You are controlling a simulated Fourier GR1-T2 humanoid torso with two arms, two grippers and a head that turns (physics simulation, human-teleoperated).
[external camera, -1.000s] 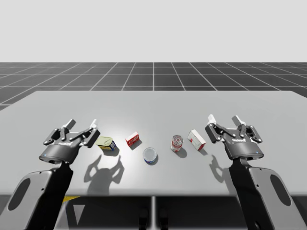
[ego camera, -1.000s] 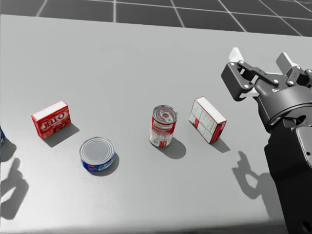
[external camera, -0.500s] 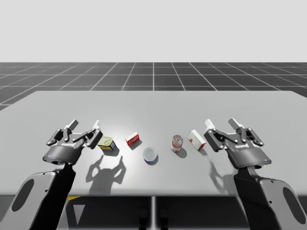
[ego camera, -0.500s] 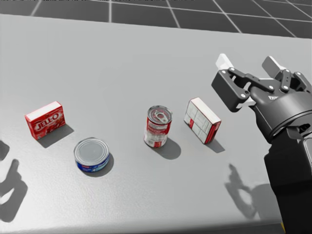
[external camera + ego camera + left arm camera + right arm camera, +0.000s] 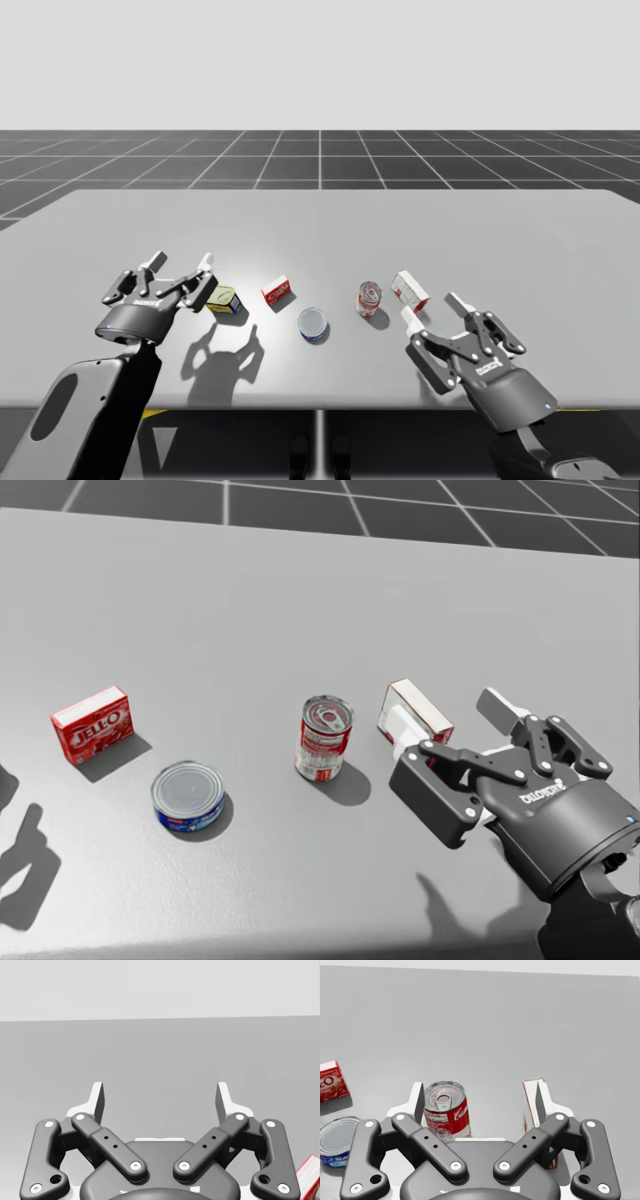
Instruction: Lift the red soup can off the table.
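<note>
The red soup can [image 5: 369, 298] [image 5: 326, 738] stands upright near the middle of the grey table [image 5: 320, 220]. My right gripper [image 5: 432, 310] [image 5: 447, 715] is open, on the near side of the can and slightly to its right, apart from it. In the right wrist view the can [image 5: 446, 1110] is ahead of the gripper [image 5: 480, 1100], close to one finger and not touched. My left gripper [image 5: 182, 262] [image 5: 160, 1100] is open and holds nothing, far to the left of the can.
A red-and-white box [image 5: 410, 287] [image 5: 420, 708] [image 5: 528, 1105] lies just right of the can, beyond my right gripper's other finger. A flat blue can [image 5: 313, 323] [image 5: 188, 795], a small red box [image 5: 278, 290] [image 5: 92, 725] and a yellow-and-blue can [image 5: 222, 299] sit further left.
My right arm has drawn back toward the near table edge and swung left, so its gripper now faces the can and the box. My head turned slightly at first. The left arm barely shifted.
</note>
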